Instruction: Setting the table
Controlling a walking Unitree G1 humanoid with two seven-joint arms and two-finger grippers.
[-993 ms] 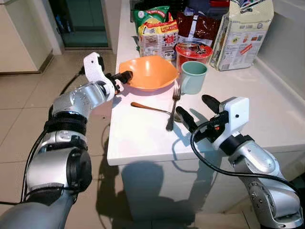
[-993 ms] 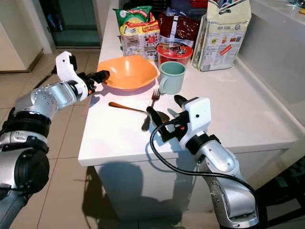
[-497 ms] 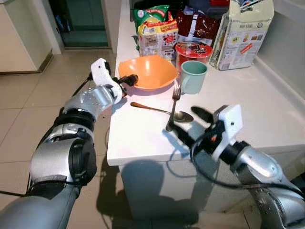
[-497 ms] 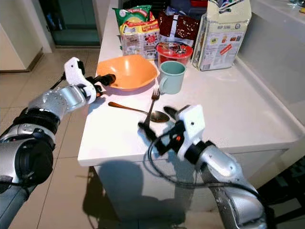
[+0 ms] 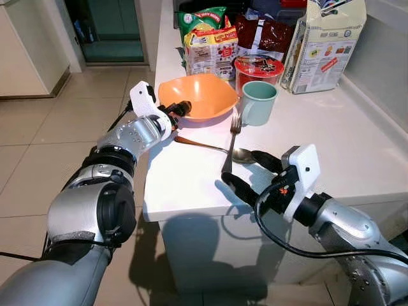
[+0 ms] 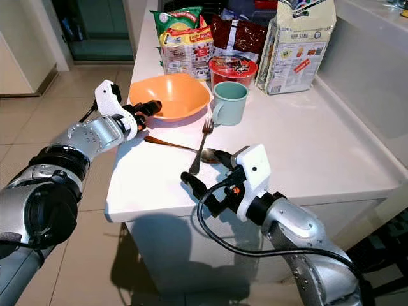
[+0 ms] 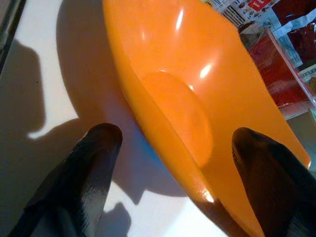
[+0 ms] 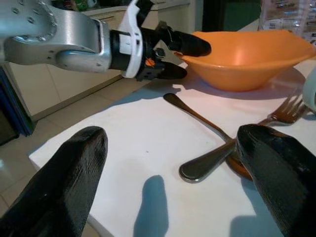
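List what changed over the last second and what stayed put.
The left claw advanced to straddle the orange bowl's rim, still open. The right claw swung down toward the fork and spoon, open. Bowl, cutlery and mug stayed put.

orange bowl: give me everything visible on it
The orange bowl is glossy, plastic-looking, wide and shallow with a wavy rim, empty and upright on the white counter near its left edge, beside the green mug. The left gripper is open, straddling its near rim, one finger inside and one outside.
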